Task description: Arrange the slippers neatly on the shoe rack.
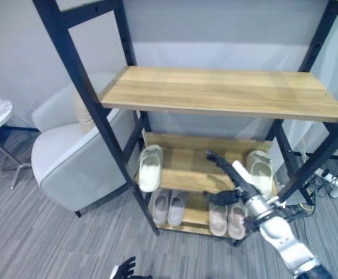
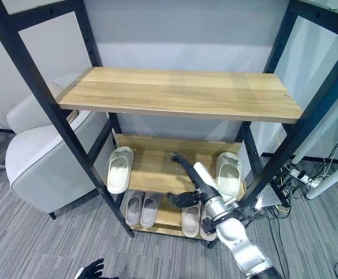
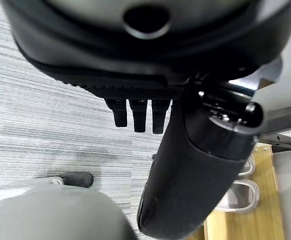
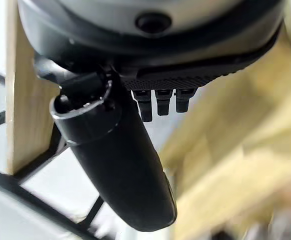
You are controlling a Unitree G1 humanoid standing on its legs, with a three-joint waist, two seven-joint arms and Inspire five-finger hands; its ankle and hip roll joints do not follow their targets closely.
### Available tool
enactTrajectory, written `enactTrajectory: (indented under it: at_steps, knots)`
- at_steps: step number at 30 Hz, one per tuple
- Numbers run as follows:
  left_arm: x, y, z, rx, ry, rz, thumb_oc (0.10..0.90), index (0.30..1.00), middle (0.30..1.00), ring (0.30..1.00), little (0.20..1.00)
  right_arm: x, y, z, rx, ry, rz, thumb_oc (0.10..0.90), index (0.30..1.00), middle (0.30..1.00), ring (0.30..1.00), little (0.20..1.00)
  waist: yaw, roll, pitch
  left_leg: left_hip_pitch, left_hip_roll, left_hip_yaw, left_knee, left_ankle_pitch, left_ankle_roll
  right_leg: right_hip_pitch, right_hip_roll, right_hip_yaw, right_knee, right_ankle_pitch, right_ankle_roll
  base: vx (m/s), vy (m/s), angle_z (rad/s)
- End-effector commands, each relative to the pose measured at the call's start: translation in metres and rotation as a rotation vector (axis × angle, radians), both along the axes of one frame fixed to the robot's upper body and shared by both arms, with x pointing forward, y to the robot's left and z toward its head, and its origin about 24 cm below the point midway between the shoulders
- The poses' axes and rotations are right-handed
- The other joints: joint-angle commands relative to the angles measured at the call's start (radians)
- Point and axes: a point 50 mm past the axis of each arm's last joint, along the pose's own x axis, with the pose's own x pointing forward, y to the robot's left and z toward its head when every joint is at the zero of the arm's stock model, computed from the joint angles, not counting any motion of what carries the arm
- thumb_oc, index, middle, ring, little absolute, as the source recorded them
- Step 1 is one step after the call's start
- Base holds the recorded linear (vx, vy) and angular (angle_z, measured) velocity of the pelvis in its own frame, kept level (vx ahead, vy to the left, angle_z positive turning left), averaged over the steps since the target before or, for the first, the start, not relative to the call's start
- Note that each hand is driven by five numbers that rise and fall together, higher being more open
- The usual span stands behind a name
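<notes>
Here the right hand [image 2: 199, 177] reaches, fingers straight and empty, over the middle shelf [image 2: 157, 174] between two slippers [image 2: 119, 168]; left hand [image 1: 124, 269] hangs low, relaxed.

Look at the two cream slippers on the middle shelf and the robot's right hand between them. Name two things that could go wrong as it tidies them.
1. The left slipper overhangs the middle shelf's front edge; a nudge might tip it onto the pairs below.
2. The right hand reaches in with straight fingers, empty, close to the right slipper and the rack's black post; it may bump either.
</notes>
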Motion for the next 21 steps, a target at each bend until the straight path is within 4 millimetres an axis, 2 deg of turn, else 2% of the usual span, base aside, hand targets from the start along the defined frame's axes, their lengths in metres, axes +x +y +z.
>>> enactTrajectory:
  at_steps: [1,3,5,7,9,10,14,21]
  knots:
    - [0.026,-0.015,0.003,-0.024,-0.066,-0.093,0.8,0.9,0.9,0.9,0.9,0.019,0.004,0.077,-0.129,-0.437,0.002,0.8,0.9,0.9,0.9,0.9,0.02,-0.035,-0.014,-0.028,0.021,0.056,-0.006,0.005,-0.05,0.06,-0.057,0.018,0.002,-0.082,0.114,0.0,0.0,0.0]
    - [0.027,-0.014,0.003,-0.024,-0.069,-0.095,0.8,0.9,0.9,0.9,0.9,0.021,0.002,0.081,-0.166,-0.464,-0.017,0.8,0.9,0.9,0.9,0.9,0.022,-0.035,-0.011,-0.03,0.021,0.057,-0.006,0.003,-0.049,0.057,-0.058,0.019,0.003,-0.081,0.116,0.0,0.023,-0.03]
    - [0.029,-0.014,0.004,-0.026,-0.065,-0.109,0.8,0.9,0.9,0.9,0.9,0.033,-0.005,0.093,-0.335,-0.526,-0.062,0.8,0.9,0.9,0.9,0.9,0.031,-0.045,-0.005,-0.036,0.018,0.058,-0.006,-0.002,-0.043,0.049,-0.062,0.02,0.004,-0.078,0.119,0.0,0.034,-0.03]
    - [0.032,-0.012,0.004,-0.022,-0.068,-0.117,0.8,0.9,0.9,0.9,0.9,0.039,-0.006,0.099,-0.393,-0.55,-0.078,0.8,0.9,0.9,0.9,0.9,0.034,-0.052,-0.003,-0.037,0.015,0.058,-0.006,-0.005,-0.039,0.047,-0.064,0.024,0.004,-0.077,0.121,0.01,0.04,-0.03]
    - [0.034,-0.012,0.005,-0.019,-0.067,-0.131,0.8,0.9,0.9,0.9,0.9,0.045,-0.003,0.103,-0.436,-0.563,-0.078,0.8,0.9,0.9,0.9,0.9,0.04,-0.06,-0.002,-0.037,0.013,0.057,-0.006,-0.011,-0.034,0.045,-0.068,0.028,0.004,-0.074,0.123,0.01,0.063,-0.03]
    - [0.036,-0.011,0.005,-0.013,-0.067,-0.139,0.8,0.9,0.9,0.9,0.9,0.055,0.001,0.104,-0.477,-0.557,-0.077,0.8,0.9,0.9,0.9,0.9,0.049,-0.069,0.0,-0.038,0.011,0.058,-0.006,-0.015,-0.029,0.041,-0.071,0.033,0.005,-0.071,0.125,0.01,0.056,-0.05]
    - [0.045,-0.008,0.008,-0.008,-0.089,-0.138,0.8,0.9,0.9,0.9,0.9,0.073,0.012,0.104,-0.561,-0.536,-0.08,0.8,0.9,0.9,0.9,0.9,0.068,-0.089,0.006,-0.04,0.006,0.062,-0.006,-0.023,-0.017,0.031,-0.075,0.047,0.007,-0.061,0.129,0.0,0.048,-0.15]
    - [0.053,-0.003,0.012,-0.001,-0.111,-0.141,0.8,0.9,0.9,0.9,0.9,0.092,0.006,0.102,-0.663,-0.491,-0.143,0.8,0.9,0.9,0.9,0.9,0.085,-0.116,0.012,-0.048,-0.005,0.059,-0.006,-0.031,-0.006,0.015,-0.087,0.055,0.009,-0.049,0.136,-0.01,0.032,0.0]
